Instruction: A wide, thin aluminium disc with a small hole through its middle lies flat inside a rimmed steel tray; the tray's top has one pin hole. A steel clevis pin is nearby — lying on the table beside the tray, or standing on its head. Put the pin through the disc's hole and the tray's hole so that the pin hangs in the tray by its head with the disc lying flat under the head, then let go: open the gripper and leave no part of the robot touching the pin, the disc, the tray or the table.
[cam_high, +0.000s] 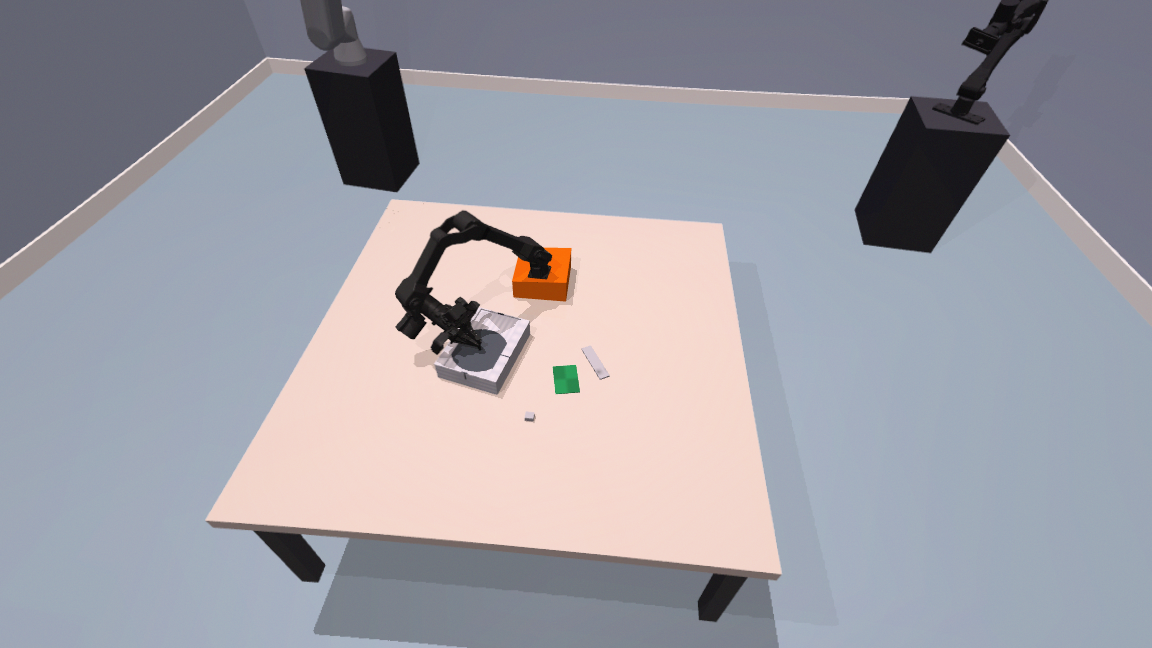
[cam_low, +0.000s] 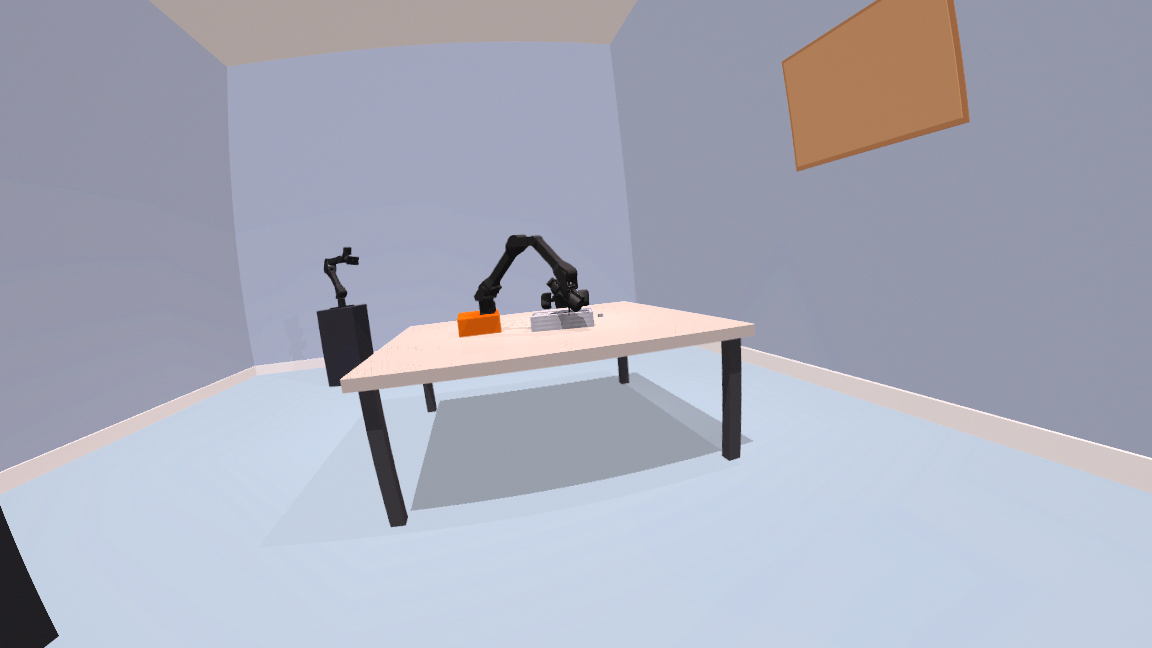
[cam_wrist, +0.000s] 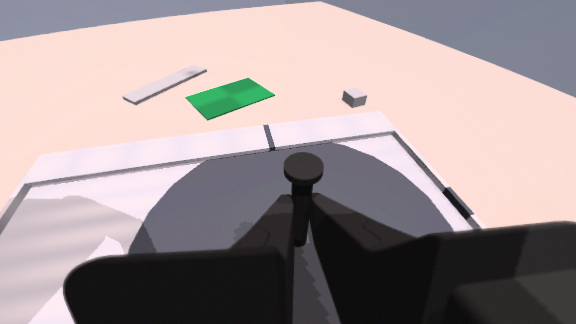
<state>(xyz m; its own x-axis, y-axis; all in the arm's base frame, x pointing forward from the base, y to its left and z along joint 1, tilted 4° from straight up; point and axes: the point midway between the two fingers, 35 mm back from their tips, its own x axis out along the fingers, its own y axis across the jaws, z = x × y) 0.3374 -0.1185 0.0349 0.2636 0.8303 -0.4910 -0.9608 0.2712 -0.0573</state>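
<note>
The tool (cam_high: 478, 344) (cam_low: 573, 307) (cam_wrist: 301, 200) is clenched on the clevis pin (cam_wrist: 302, 200), one finger on either side of its shank. The pin's round head is uppermost, above the fingertips, and its shank points down between them. The pin is over the disc (cam_high: 485, 354) (cam_wrist: 192, 210); whether its lower end has entered the disc's hole cannot be told, as the fingers and the dark shading hide that spot.

The disc, wide, thin and grey, lies flat inside the rimmed tray (cam_high: 515, 342) (cam_low: 555, 322) (cam_wrist: 150, 150). The tray is pale, with dark marks across its rim, and the tray's pin hole is out of sight. Part of the tray floor shows around the disc, with shadows falling over it.

Beyond the tray, on the table (cam_high: 483, 483) (cam_low: 644, 330) (cam_wrist: 450, 100), lie a green square (cam_high: 566, 379) (cam_wrist: 230, 98), a pale flat strip (cam_high: 595, 362) (cam_wrist: 165, 85) and a small grey block (cam_high: 529, 416) (cam_low: 600, 315) (cam_wrist: 354, 97), all apart from one another. The green square is between the strip and the block in the wrist view.

The black arm (cam_high: 426, 261) (cam_low: 549, 256) rises from an orange box (cam_high: 539, 288) (cam_low: 479, 324) on the table, bends over, and comes down at the tray. The box stands near the tray, apart from it.
</note>
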